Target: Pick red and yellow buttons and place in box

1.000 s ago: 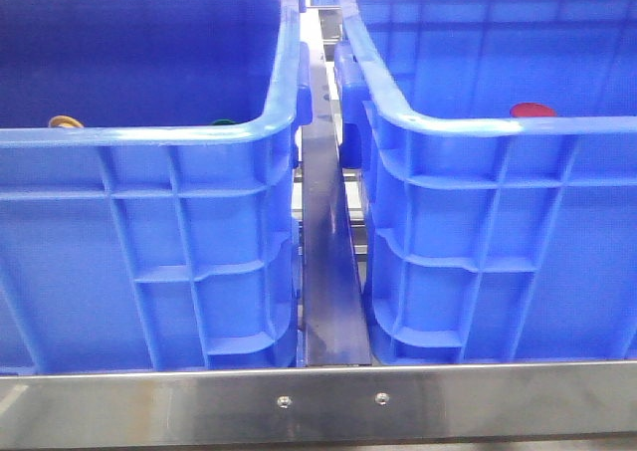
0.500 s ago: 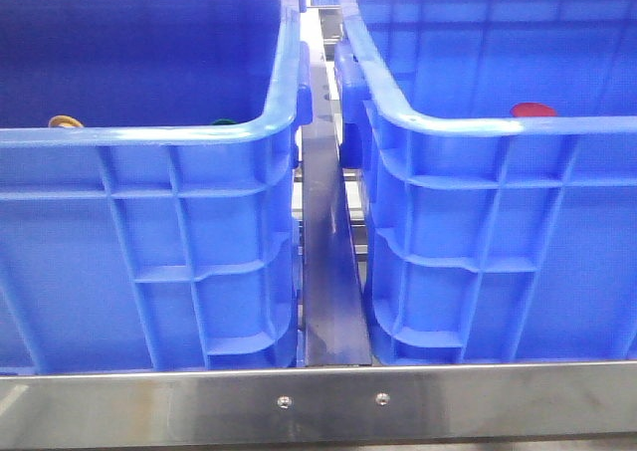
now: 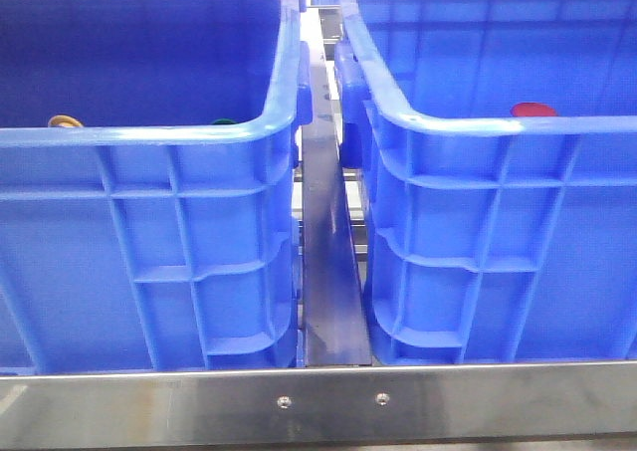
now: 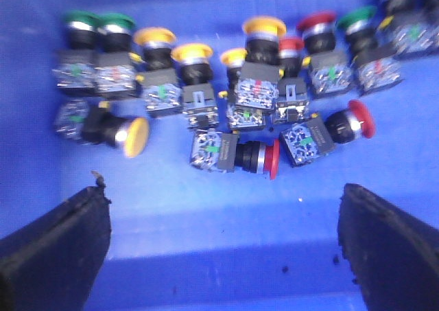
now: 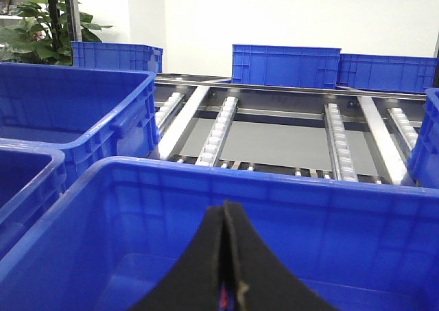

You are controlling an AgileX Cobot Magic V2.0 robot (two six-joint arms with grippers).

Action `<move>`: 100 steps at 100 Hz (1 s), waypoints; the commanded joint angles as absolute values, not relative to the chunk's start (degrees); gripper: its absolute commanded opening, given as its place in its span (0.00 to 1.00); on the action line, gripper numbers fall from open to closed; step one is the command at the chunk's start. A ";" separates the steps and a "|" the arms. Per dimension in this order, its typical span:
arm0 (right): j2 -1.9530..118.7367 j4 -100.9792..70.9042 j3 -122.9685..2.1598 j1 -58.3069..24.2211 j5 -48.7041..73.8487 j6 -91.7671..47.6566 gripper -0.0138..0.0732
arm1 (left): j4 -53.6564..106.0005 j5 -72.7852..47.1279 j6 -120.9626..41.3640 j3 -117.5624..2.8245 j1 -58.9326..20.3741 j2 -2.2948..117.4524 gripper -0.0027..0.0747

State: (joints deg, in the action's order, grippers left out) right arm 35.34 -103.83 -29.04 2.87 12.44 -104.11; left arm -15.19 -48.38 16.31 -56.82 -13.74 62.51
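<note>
In the left wrist view several push buttons with grey switch blocks lie on the blue floor of a crate (image 4: 206,208). Red-capped ones lie on their sides (image 4: 271,158) (image 4: 361,119); a yellow-capped one (image 4: 137,136) lies apart, and others stand in a row (image 4: 264,27). My left gripper (image 4: 223,249) is open and empty above the bare floor, short of them. My right gripper (image 5: 225,209) is shut, fingertips pressed together, over a blue crate (image 5: 288,180); a thin red sliver shows deep between the fingers. In the front view a yellow ring (image 3: 65,121) peeks over the left crate's rim (image 3: 149,135) and a red cap (image 3: 532,111) over the right crate's rim (image 3: 518,125).
Green-capped buttons (image 4: 81,17) (image 4: 357,16) stand in the same row. A dark green cap (image 3: 221,122) shows in the left crate. A steel rail (image 3: 328,272) runs between the crates. More blue crates (image 5: 285,64) and roller tracks (image 5: 219,129) lie beyond.
</note>
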 commanded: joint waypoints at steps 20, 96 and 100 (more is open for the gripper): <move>35.28 -110.17 -30.45 2.94 13.81 -104.22 0.08 | -14.65 -44.47 12.99 -65.67 -13.61 76.42 0.81; 35.59 -110.17 -30.45 2.94 13.23 -104.22 0.08 | -14.60 -35.22 10.31 -72.28 -13.61 94.46 0.72; 35.59 -110.17 -30.45 2.94 13.15 -104.22 0.08 | -14.60 -35.14 10.31 -72.28 -13.61 94.90 0.72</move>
State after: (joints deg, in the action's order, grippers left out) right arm 35.34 -103.83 -29.04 2.87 12.23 -104.07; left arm -14.45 -38.24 10.32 -70.48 -13.74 96.43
